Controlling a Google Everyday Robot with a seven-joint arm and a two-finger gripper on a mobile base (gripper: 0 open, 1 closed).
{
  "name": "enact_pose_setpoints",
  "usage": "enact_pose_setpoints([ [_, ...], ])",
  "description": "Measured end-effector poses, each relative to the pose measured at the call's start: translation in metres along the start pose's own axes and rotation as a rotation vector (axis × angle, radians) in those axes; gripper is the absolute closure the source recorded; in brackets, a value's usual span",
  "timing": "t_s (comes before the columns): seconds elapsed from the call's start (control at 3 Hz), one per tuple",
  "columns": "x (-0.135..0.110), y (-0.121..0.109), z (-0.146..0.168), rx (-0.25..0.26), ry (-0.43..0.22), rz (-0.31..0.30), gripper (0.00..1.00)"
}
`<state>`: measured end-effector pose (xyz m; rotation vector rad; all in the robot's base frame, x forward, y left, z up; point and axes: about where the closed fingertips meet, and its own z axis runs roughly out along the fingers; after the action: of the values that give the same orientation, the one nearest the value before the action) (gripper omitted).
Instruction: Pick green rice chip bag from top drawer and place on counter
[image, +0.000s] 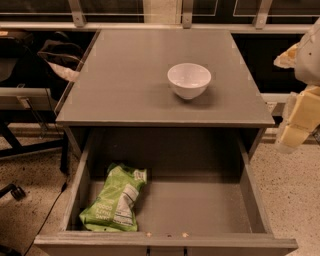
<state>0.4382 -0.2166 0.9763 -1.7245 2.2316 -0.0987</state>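
Observation:
The green rice chip bag (115, 200) lies flat on the bottom of the open top drawer (200, 205), in its left front corner, label side up. The drawer's thick front edge (165, 243) with small screws is nearest the camera. The grey counter (140, 75) lies above and behind the drawer. My gripper (299, 117) shows as a pale yellow-white shape at the right edge of the view, to the right of the cabinet at about counter height, well away from the bag.
A white bowl (189, 80) stands on the counter, right of centre. A dark bag (60, 55) and chair legs (20, 145) are to the left of the cabinet. A cable (47, 215) runs over the speckled floor. A window rail (150, 25) runs behind.

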Motion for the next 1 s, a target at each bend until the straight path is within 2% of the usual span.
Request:
enact_pose_setpoints([
  [0.33,0.0,0.0,0.0,0.0,0.0,0.0,0.0],
  [0.67,0.001,-0.004,0.008,0.035,-0.058,0.078,0.0],
  [1.0,0.008,0.007,0.052,0.046,-0.194,0.412,0.0],
])
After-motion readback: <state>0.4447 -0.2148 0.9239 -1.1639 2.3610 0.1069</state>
